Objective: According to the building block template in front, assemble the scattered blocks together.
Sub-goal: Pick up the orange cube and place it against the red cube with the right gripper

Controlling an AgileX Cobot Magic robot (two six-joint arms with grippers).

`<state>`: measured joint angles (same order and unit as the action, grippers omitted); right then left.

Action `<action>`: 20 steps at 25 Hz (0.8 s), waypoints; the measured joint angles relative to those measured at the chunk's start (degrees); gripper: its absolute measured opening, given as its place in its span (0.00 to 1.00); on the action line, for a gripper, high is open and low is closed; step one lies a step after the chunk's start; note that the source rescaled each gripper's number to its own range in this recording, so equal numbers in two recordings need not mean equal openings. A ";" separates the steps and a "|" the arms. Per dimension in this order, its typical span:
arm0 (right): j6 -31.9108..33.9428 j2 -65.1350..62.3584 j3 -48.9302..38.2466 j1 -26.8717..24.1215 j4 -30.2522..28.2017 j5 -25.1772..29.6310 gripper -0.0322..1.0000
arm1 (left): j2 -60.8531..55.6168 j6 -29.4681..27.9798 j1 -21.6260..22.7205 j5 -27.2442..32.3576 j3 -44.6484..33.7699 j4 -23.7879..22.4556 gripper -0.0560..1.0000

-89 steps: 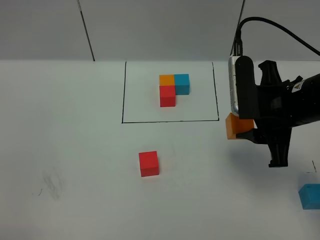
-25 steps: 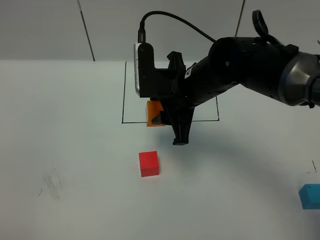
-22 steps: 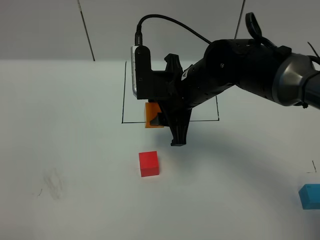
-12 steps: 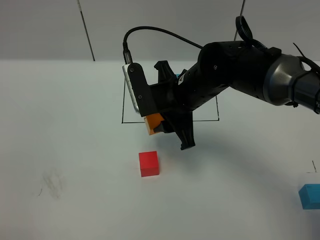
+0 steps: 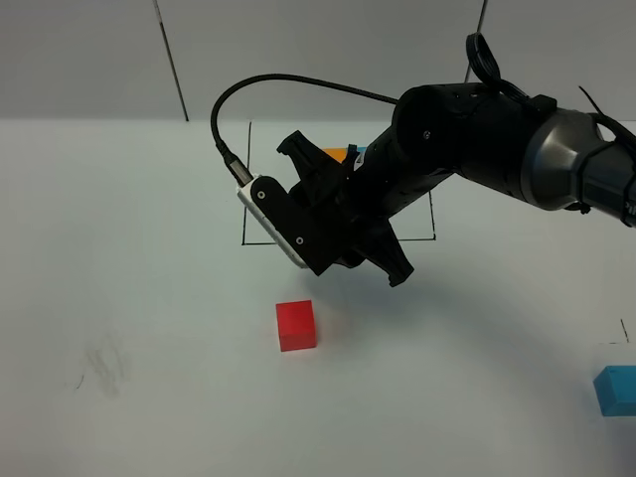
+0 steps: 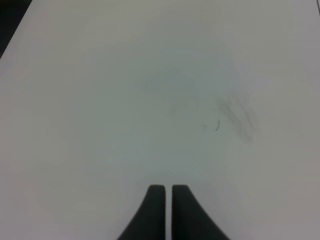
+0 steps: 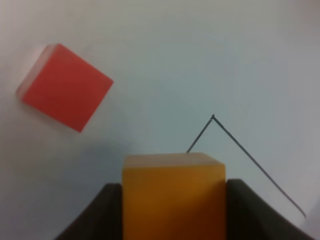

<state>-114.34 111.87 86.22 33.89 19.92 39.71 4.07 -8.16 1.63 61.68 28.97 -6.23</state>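
Observation:
My right gripper [image 7: 173, 202] is shut on the orange block [image 7: 172, 192], one of the scattered blocks. In the high view this gripper [image 5: 363, 268] reaches across the middle and hangs just outside the frame's near left corner, its wrist hiding the orange block. The red block [image 5: 296, 325] [image 7: 65, 87] lies on the table just in front of it, apart. The blue block [image 5: 616, 390] lies at the far right edge. The building block template [image 5: 339, 153] is mostly hidden behind the arm. My left gripper [image 6: 164, 190] is shut and empty over bare table.
The black frame line [image 5: 245, 199] [image 7: 240, 145] around the template runs behind the arm, with its corner close to the held block. Faint grey smudges [image 5: 104, 363] mark the white table at the left. A wall rises behind the table.
The right arm has carried the orange block from the right side across to the frame's near left corner, and its wrist has turned and tilted. The red and blue blocks stay put.

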 joint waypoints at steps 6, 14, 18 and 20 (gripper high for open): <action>-5.12 0.00 0.01 0.00 0.00 0.25 0.50 | 0.00 0.00 0.00 0.00 0.00 0.00 0.06; -5.16 0.47 0.01 0.30 -2.50 -0.02 0.50 | 0.00 0.00 0.00 0.00 0.00 0.00 0.06; -5.16 0.77 0.01 0.75 -4.02 1.18 0.50 | 0.00 0.00 0.00 0.00 0.00 0.00 0.06; -5.16 0.77 0.01 0.87 -4.11 1.30 0.50 | 0.00 0.00 0.00 0.00 0.00 0.00 0.06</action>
<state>-119.50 112.64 86.24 34.76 15.81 41.01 4.07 -8.16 1.63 61.68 28.97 -6.23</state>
